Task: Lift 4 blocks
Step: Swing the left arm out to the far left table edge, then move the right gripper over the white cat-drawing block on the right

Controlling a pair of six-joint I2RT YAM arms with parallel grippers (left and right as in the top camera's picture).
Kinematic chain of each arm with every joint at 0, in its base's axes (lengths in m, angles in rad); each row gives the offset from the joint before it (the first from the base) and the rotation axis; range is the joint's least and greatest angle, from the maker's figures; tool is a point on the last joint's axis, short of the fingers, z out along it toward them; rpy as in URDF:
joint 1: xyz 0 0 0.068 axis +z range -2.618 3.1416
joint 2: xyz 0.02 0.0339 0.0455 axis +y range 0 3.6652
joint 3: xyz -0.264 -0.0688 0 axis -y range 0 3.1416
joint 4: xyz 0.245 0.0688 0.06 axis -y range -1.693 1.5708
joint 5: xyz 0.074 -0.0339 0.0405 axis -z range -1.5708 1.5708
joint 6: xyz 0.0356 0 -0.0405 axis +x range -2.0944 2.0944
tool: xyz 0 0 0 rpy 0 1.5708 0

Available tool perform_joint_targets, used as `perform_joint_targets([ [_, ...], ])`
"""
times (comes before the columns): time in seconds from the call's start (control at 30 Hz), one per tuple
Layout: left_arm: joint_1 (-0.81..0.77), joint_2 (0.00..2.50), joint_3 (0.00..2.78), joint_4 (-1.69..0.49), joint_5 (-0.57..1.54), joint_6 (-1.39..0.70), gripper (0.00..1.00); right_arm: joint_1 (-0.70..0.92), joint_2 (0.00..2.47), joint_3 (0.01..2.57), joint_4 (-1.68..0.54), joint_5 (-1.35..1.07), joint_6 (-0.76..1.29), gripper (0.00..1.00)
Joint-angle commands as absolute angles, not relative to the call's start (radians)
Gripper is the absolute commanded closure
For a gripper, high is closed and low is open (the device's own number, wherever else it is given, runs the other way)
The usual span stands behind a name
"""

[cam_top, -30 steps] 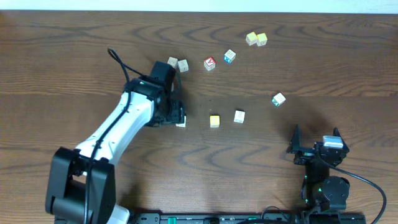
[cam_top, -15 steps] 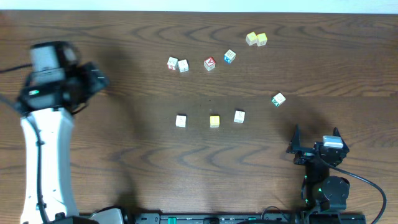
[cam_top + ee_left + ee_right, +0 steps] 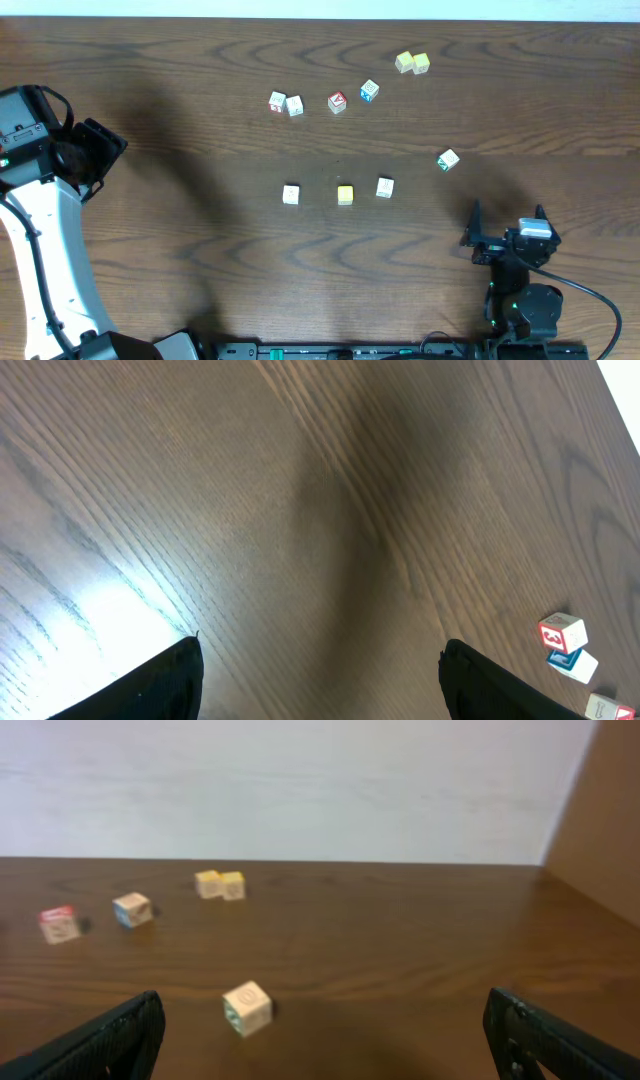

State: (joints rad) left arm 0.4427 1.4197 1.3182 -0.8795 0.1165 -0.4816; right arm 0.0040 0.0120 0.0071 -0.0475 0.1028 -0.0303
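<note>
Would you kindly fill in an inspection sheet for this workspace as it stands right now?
Surface: dark wood-grain table; no spills seen.
Job's things: three in a row, cream block, yellow block, white block; green-marked block apart to their right. All rest on the table.
Clutter: red-faced cube, blue-faced cube, cream pair, yellowish pair, all toward the far edge.
Grippers: left gripper open, empty, over the table's left side; right gripper open, empty, at the near right.
Cables: black cable loops beside the right arm's base.
Surroundings: pale wall behind the table.
</note>
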Motion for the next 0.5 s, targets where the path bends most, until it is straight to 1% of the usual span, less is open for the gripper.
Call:
perform_joint_targets([
  [0.0, 0.447, 1.428, 1.324, -0.882, 0.112, -0.495, 0.24, -0.007, 0.007, 0.006, -0.003, -0.138, 0.003, 0.01],
  [0.17, 0.447, 1.428, 1.324, -0.882, 0.111, -0.495, 0.24, -0.007, 0.007, 0.006, 0.239, -0.324, 0.002, 0.01],
  [0.33, 0.447, 1.428, 1.324, -0.882, 0.112, -0.495, 0.24, -0.008, 0.007, 0.006, 0.611, -0.325, -0.001, 0.01],
  [0.47, 0.447, 1.428, 1.324, -0.882, 0.111, -0.495, 0.24, -0.008, 0.007, 0.012, 0.859, -0.319, -0.001, 0.01],
])
